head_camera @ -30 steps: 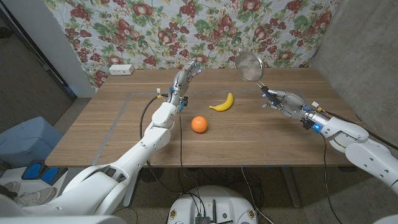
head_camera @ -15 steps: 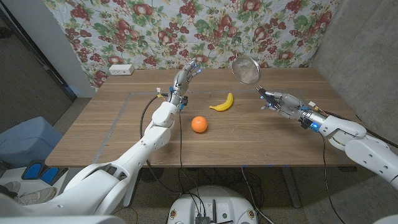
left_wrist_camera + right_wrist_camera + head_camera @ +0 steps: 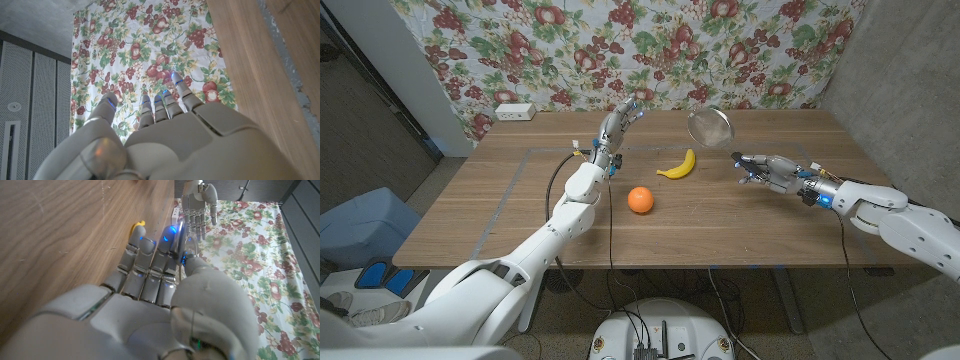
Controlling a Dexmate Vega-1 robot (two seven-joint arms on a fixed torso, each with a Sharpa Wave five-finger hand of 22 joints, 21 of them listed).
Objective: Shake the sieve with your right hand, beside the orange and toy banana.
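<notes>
My right hand [image 3: 767,169] holds the metal sieve [image 3: 708,127] by its handle above the table's right half, the round mesh bowl raised toward the back. In the right wrist view my right hand [image 3: 160,280] has its fingers closed around the sieve's thin handle [image 3: 178,237]. The toy banana [image 3: 678,166] lies left of the sieve, its tip [image 3: 138,226] peeking past my fingers. Nearer the front sits the orange [image 3: 640,200]. My left hand [image 3: 620,122] stands raised at the back middle, fingers straight and apart, holding nothing; it is open too in its own wrist view [image 3: 165,135].
A white power strip [image 3: 514,112] lies at the table's back left corner. A flowered cloth [image 3: 650,40] hangs behind the wooden table [image 3: 500,210]. A cable [image 3: 556,180] runs along my left arm.
My right hand has swung the sieve to the left and a little lower, closer to the banana. The left hand, orange and banana stay where they were.
</notes>
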